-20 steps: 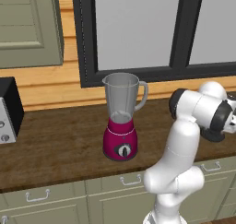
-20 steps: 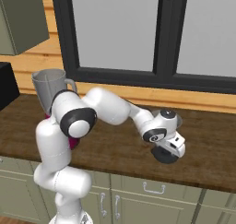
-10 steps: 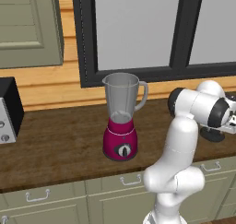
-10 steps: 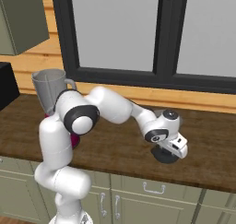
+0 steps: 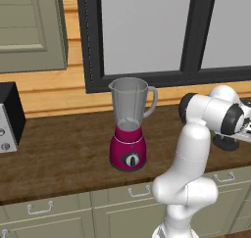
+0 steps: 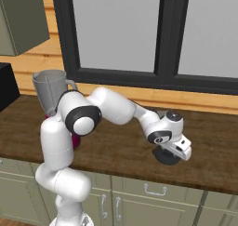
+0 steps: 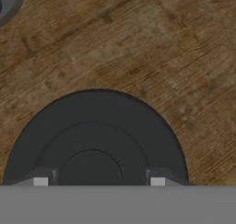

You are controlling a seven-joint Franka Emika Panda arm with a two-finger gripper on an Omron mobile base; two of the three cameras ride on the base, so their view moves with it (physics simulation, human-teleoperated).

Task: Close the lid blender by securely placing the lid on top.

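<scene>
One flat round black lid (image 7: 94,140) lies on the brown wooden counter (image 7: 138,48), and the two-finger gripper (image 7: 98,181) sits low over it with a fingertip at each side of its raised centre, jaws part-way closed; an actual grip can't be told. The magenta-based blender with the clear grey jar (image 5: 129,124) stands open-topped, well apart from the lid, with a black-and-silver boxy appliance (image 5: 9,117) at the counter's far end.

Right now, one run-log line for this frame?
phase: grasping lid | gripper: part-way open around lid's raised centre | lid: on counter | blender: jar open, uncovered
</scene>
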